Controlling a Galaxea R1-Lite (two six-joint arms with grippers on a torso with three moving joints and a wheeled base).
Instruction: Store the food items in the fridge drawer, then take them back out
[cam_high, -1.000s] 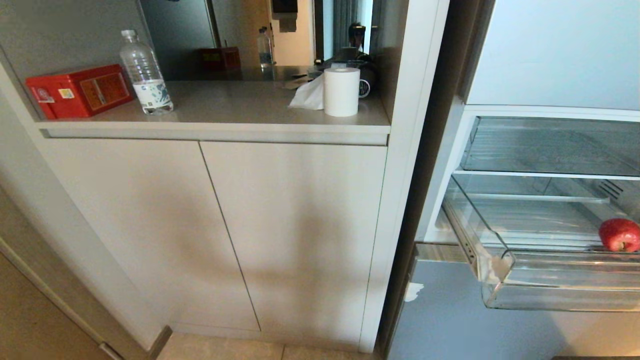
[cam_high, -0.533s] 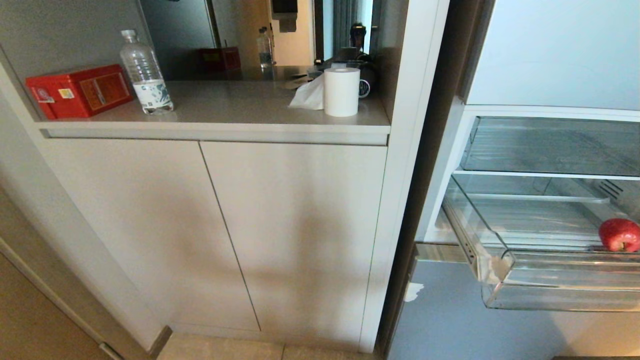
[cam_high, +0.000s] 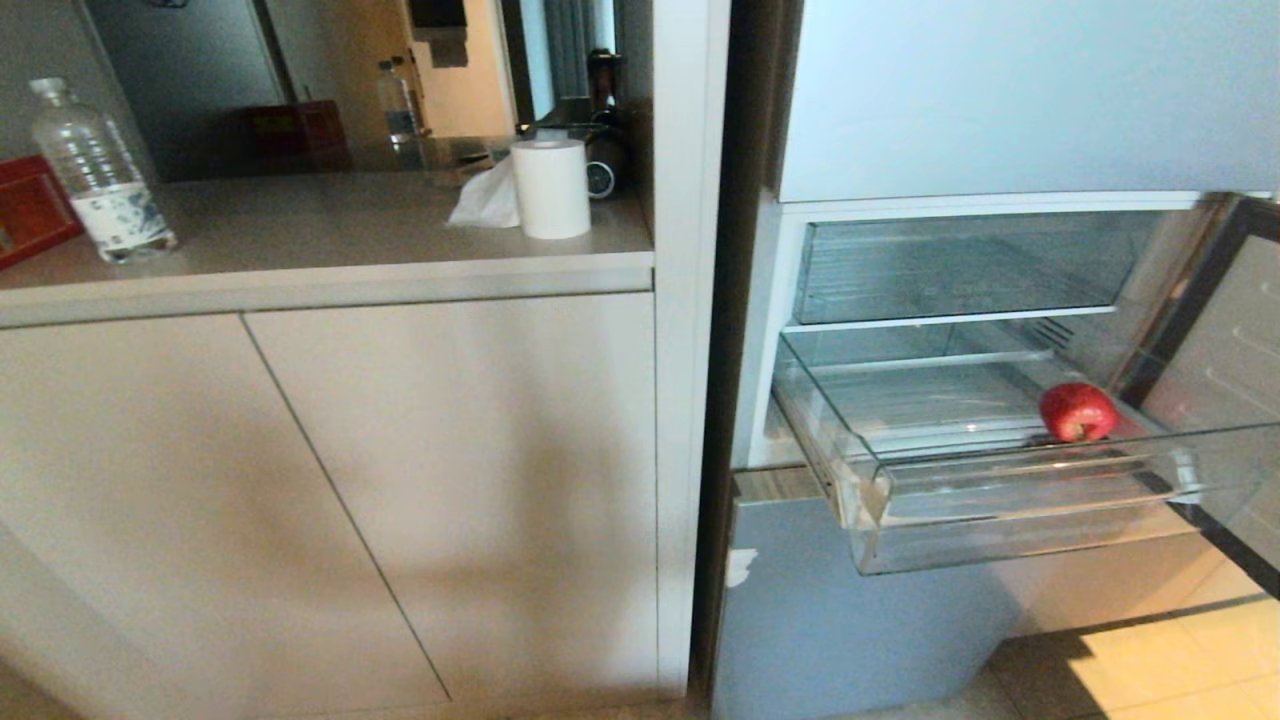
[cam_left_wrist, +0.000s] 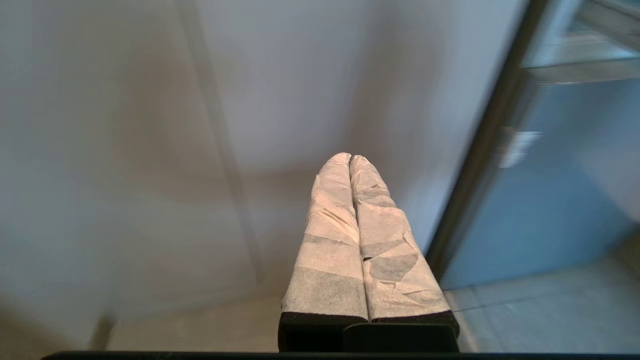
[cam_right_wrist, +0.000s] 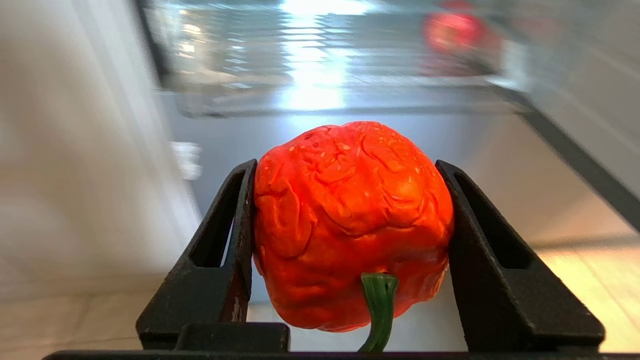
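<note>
here the right gripper (cam_right_wrist: 345, 210) clamps a wrinkled red pepper (cam_right_wrist: 350, 220); left gripper (cam_left_wrist: 350, 162) pressed together

Neither arm shows in the head view. The red box (cam_high: 30, 205) is cut off by the left edge there, and the fridge door (cam_high: 1225, 360) by the right edge. In the right wrist view the drawer (cam_right_wrist: 320, 60) and apple (cam_right_wrist: 452, 31) beyond the pepper (cam_right_wrist: 350, 220) are blurred. The cabinet (cam_left_wrist: 150, 125) in the left wrist view is smeared.
</note>
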